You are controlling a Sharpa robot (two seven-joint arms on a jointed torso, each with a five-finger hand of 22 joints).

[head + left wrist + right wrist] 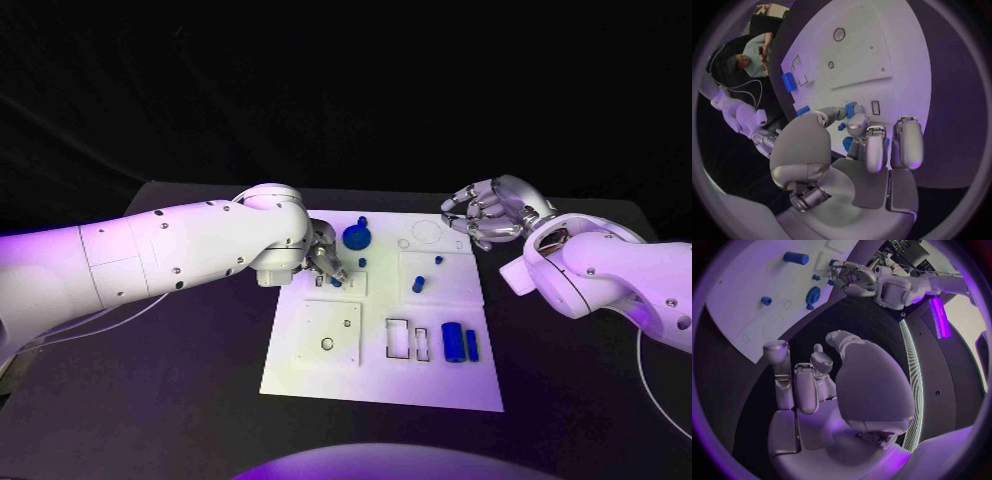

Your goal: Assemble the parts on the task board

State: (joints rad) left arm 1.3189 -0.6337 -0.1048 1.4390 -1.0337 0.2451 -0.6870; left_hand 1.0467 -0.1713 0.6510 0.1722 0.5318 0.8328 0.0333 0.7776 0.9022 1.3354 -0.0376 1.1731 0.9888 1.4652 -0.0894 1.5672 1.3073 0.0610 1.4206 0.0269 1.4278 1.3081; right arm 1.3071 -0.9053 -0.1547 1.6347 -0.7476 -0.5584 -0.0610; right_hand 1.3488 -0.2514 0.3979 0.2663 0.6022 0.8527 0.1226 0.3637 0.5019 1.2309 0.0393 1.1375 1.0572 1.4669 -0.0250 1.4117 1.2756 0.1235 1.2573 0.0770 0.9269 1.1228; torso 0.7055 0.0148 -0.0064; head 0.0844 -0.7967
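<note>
While left hand point(320, 258) pinches small blue part point(852, 109) on task board point(378, 380), fingers hide its seat; right hand point(488, 212) hovers at 2 o'clock, fingers curled, empty.

Two smooth white arm shells, rounded at the joints, dotted with small dark screw heads and split by thin panel seams along the left forearm point(159, 255). Thin pale cables trailing under the left arm and beside the right arm point(606, 275). Silver metallic left hand point(320, 258) and right hand point(488, 212), segmented fingers with flat pale pads, broad smooth grey palm plates.
</note>
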